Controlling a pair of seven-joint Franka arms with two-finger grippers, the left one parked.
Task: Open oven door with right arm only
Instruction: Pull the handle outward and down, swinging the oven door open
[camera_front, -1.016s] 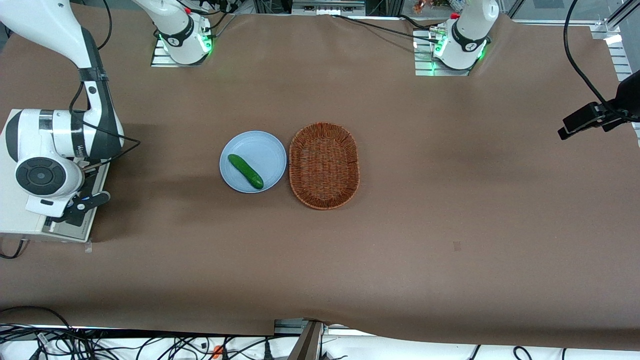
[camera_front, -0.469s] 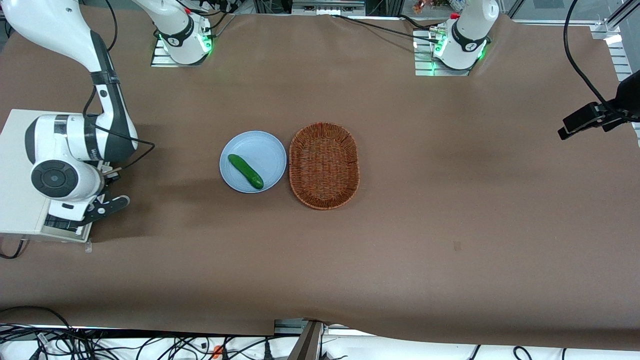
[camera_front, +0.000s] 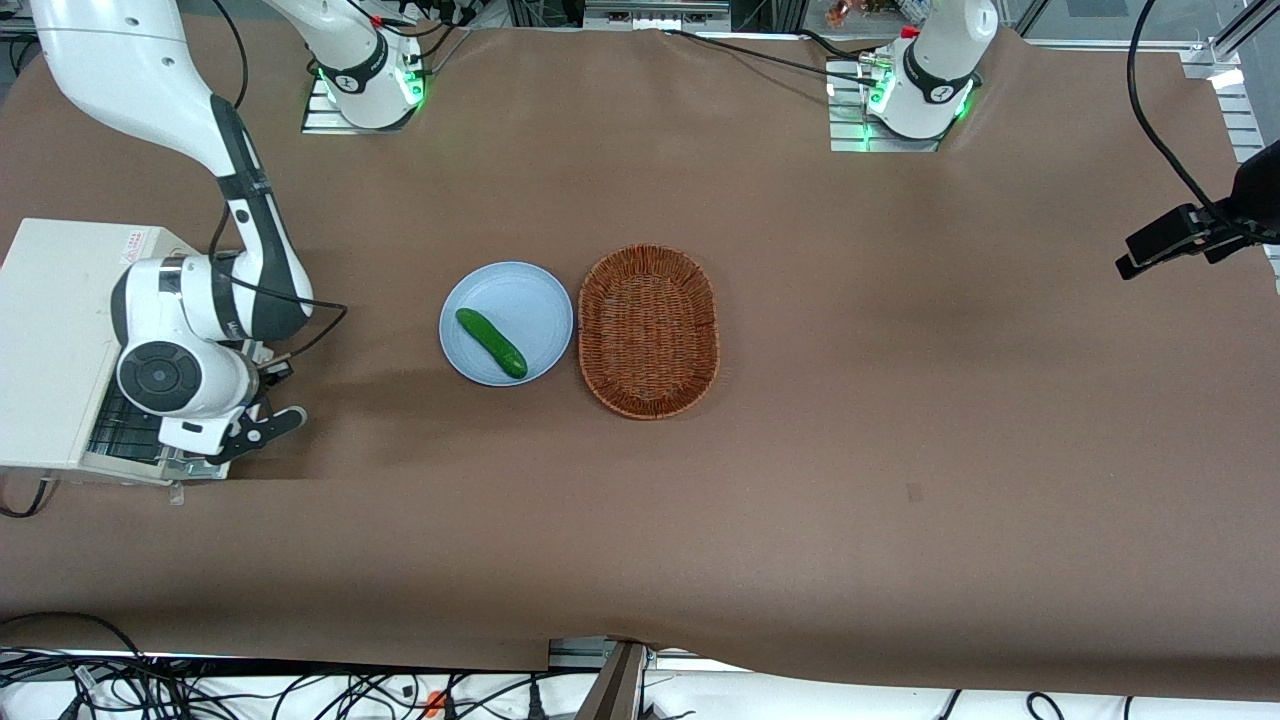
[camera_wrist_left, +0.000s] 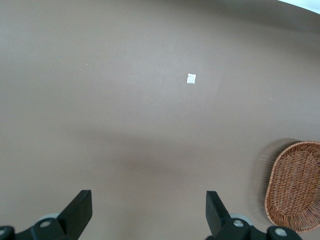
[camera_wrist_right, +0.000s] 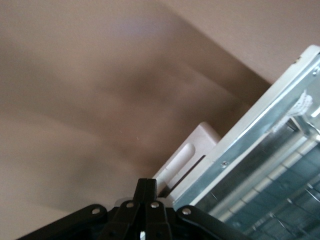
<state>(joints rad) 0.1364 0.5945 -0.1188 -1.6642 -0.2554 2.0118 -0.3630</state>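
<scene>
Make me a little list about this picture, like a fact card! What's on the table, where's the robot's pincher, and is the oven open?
table cover: brown sheet
oven: white box at the working arm's end of the table
oven door: swung down and open, wire rack showing inside
right arm: reaching over the oven's front
gripper: low beside the open door
plate: light blue, mid-table
cucumber: green, lying on the plate
basket: empty brown wicker oval beside the plate

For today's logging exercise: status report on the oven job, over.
Gripper at oven door front edge. Door partly open, rack showing. Plate and basket well clear.
</scene>
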